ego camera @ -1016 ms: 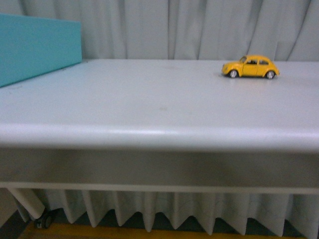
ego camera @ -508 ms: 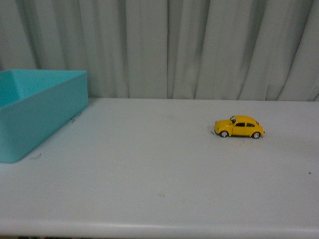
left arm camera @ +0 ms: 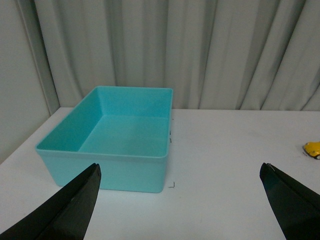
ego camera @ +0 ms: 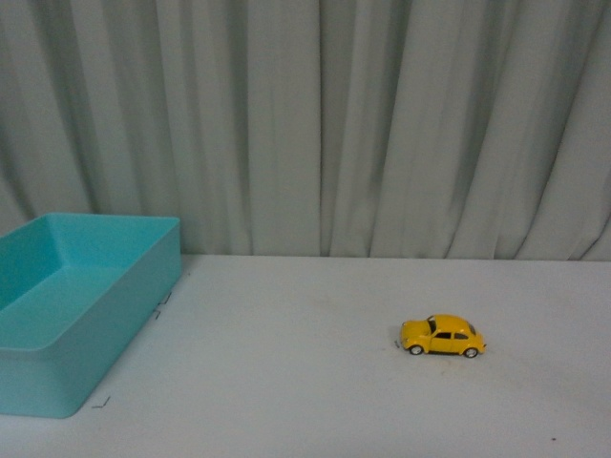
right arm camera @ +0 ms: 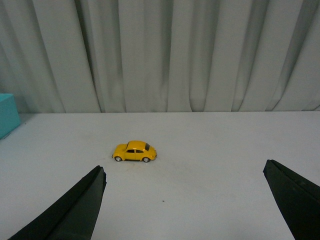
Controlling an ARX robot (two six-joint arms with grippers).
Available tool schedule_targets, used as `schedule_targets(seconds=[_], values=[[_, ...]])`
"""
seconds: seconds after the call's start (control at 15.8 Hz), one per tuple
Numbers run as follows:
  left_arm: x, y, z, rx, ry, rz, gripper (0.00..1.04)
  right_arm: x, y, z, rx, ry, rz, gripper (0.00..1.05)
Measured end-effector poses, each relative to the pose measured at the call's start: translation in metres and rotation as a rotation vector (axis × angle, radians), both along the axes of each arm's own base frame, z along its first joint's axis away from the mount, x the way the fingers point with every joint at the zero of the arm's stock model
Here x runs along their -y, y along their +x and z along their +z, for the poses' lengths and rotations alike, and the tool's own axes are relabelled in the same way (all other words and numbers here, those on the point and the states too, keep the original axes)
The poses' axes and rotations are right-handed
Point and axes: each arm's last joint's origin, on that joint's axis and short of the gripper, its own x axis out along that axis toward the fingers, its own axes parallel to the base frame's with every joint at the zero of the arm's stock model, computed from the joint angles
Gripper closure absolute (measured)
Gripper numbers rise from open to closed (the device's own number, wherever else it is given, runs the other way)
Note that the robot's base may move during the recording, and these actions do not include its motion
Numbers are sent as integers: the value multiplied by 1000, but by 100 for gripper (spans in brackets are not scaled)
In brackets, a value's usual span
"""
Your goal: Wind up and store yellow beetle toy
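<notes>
Both spread wide, left hand [left arm camera: 180, 168], right hand [right arm camera: 185, 166]

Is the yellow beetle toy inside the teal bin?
No, the yellow beetle toy stands on the table, apart from the teal bin.

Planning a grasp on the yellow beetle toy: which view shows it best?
The right wrist view: the yellow beetle toy sits whole, side-on, near mid-frame. The front view shows it whole too, but off to the right. The left wrist view catches only a cropped sliver.
</notes>
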Motion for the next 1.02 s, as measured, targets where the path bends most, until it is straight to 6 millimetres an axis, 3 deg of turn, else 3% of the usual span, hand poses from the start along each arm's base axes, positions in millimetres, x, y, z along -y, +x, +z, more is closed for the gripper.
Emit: schedule_targets(seconds=[1.02], values=[[0, 0, 0, -1, 0, 1, 7, 0, 0, 0, -2, 0, 0, 6]])
